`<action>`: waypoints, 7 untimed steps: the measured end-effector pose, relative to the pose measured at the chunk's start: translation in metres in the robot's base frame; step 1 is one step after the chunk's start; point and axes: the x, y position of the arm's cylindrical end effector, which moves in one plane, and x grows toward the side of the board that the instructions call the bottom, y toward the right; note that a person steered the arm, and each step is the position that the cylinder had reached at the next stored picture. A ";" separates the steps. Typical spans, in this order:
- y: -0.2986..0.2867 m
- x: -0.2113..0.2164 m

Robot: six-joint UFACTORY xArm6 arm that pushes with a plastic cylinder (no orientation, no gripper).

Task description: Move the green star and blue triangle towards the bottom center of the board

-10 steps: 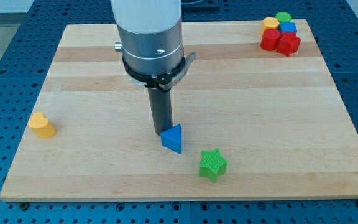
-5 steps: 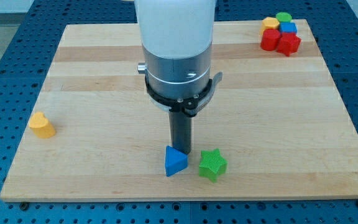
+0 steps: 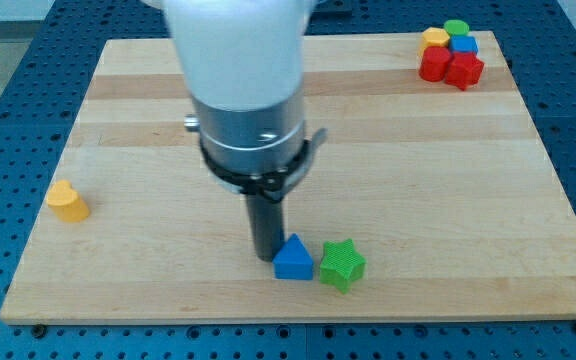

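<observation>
The blue triangle lies near the bottom centre of the wooden board. The green star sits right beside it on the view's right, touching or nearly so. My tip stands on the board just left of the blue triangle, against its left side. The rod hangs from the large grey and white arm body above.
A yellow block sits near the board's left edge. A cluster at the top right corner holds red blocks, a yellow block, a green block and a blue block.
My tip moved from behind the triangle round to its left. The blue triangle slid down and to the right, next to the green star, which stayed put.
</observation>
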 end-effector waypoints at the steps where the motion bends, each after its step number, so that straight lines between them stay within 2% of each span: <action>1: 0.009 0.000; 2: 0.015 -0.030; 3: 0.093 -0.041; 4: 0.185 -0.029; 5: 0.199 -0.001; 7: 0.133 0.027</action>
